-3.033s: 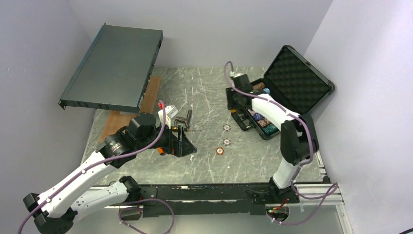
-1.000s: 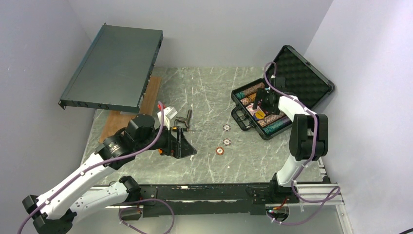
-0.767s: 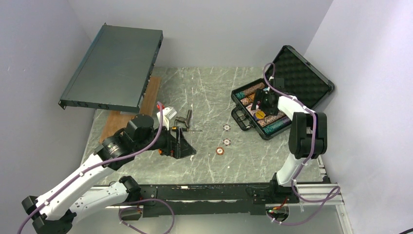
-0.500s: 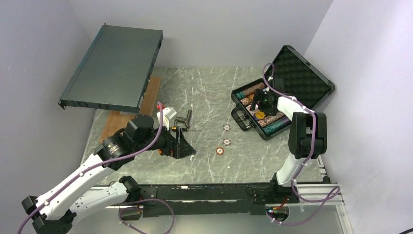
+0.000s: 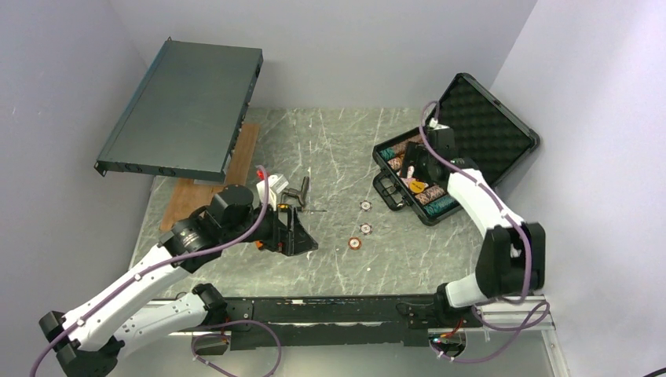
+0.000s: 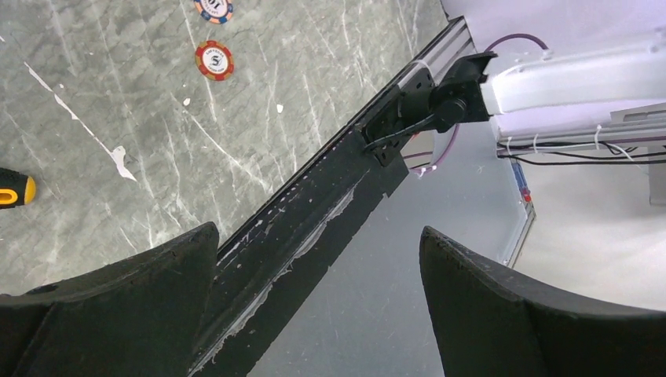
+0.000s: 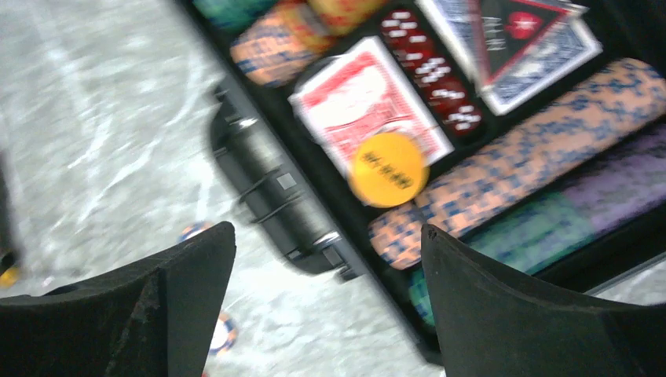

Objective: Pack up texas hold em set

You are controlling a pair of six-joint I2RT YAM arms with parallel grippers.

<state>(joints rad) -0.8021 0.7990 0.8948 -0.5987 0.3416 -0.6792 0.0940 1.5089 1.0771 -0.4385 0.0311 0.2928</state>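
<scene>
The black case (image 5: pixel 481 126) of the texas hold em set lies open at the back right, its foam-lined lid up. Its tray holds rows of striped chips (image 7: pixel 510 157), a red deck (image 7: pixel 365 110), a blue deck (image 7: pixel 522 39), dark red dice (image 7: pixel 432 71) and a yellow dealer button (image 7: pixel 388 170). My right gripper (image 5: pixel 409 167) hangs open and empty over the tray's front-left part, above the handle (image 7: pixel 275 196). Three loose chips (image 5: pixel 366 206) (image 5: pixel 366 228) (image 5: pixel 355 243) lie on the table. My left gripper (image 5: pixel 302 237) stands open and empty left of them.
A large dark-grey rack unit (image 5: pixel 184 110) leans at the back left above a wooden board (image 5: pixel 206 188). Orange-handled screwdrivers (image 5: pixel 271 206) and a small metal tool (image 5: pixel 299 190) lie by the left gripper. The black rail (image 5: pixel 330 308) marks the near table edge.
My right arm has swung, its elbow moving toward the near right, and its open gripper has shifted right over the case's front part. The left arm has barely moved.
</scene>
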